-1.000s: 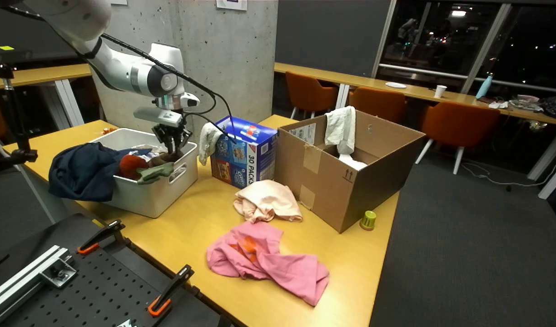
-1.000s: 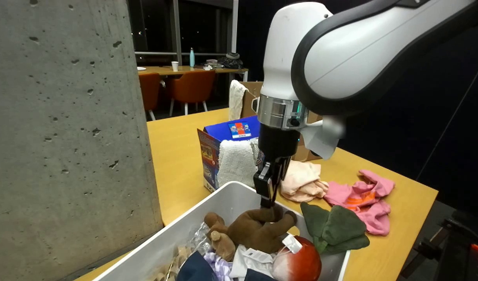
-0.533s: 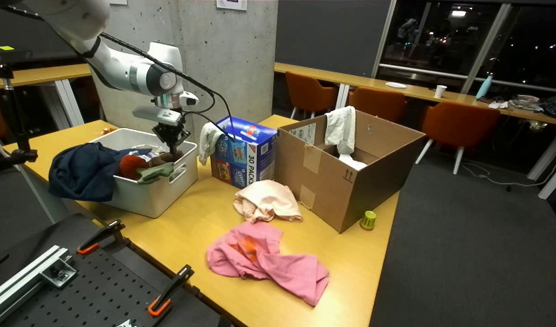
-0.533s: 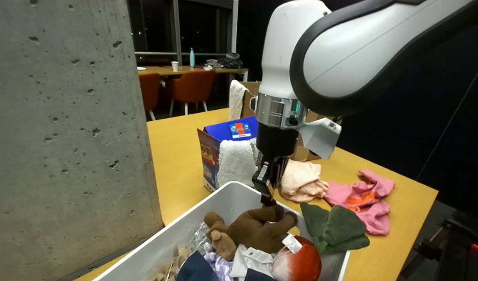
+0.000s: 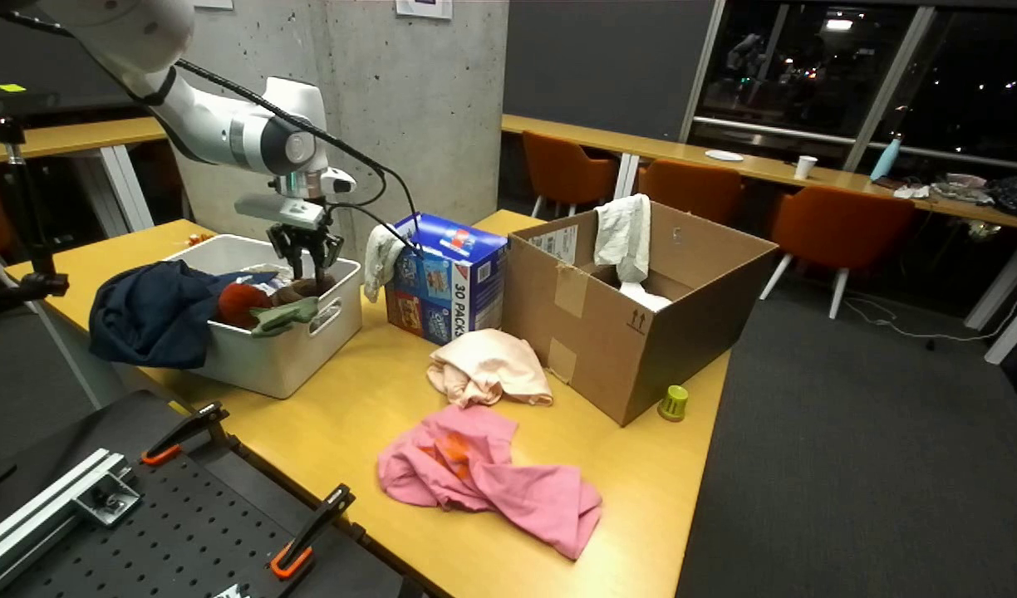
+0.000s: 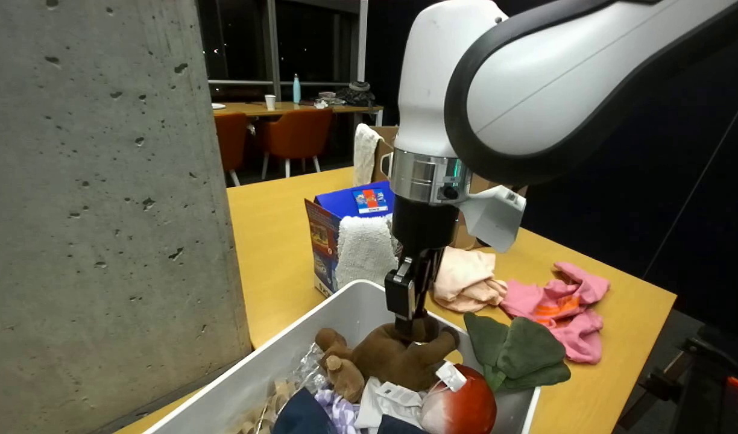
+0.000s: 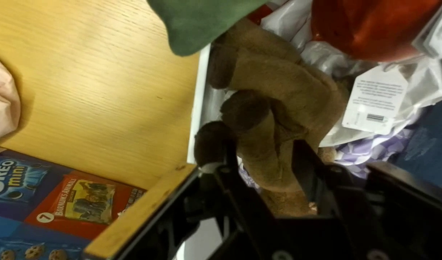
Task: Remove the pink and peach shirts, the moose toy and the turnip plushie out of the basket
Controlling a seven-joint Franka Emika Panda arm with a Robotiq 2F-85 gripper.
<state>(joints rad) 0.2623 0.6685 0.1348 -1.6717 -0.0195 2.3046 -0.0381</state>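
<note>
The white basket [image 5: 321,357] stands toward the left corner of the tabletop [image 5: 375,423] in an exterior view. Inside lie the brown moose toy [image 6: 390,361] and the turnip plushie [image 6: 470,401], its leaves [image 6: 523,352] over the rim. The pincer [image 7: 265,150] reaches in, fingers [image 7: 308,169] partly open, part of the moose toy showing between them. In an exterior view, the peach shirt [image 6: 465,278] and pink shirt [image 6: 559,304] lie outside, the pink one nearer the tabletop's right corner.
</note>
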